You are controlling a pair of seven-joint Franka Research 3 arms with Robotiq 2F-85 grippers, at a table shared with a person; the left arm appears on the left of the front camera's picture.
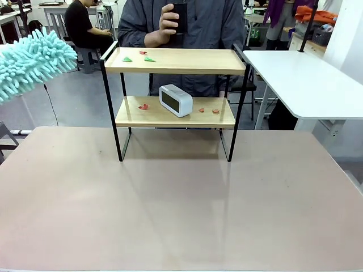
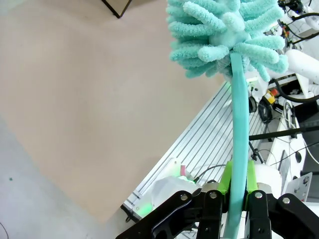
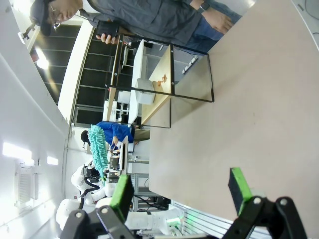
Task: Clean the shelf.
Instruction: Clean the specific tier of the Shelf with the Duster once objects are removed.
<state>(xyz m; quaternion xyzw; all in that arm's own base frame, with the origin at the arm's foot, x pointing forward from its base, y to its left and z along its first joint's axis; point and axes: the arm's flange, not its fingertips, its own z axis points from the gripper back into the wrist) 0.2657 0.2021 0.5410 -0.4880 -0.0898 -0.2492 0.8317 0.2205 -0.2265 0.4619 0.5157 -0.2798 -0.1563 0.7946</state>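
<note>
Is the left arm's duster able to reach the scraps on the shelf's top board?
Probably yes. The duster is raised left of the top board; the scraps lie toward that end, open above. Only the side rail intervenes.

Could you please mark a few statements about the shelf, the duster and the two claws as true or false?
1. The left claw is shut on the duster handle. True.
2. The clock sits on the top board of the shelf. False: it sits on the lower board.
3. The right claw grips a cloth. False: it is open and empty.
4. Small coloured scraps lie on both boards. True.
5. The duster's head touches the shelf. False: it is off to the left, apart from it.
</note>
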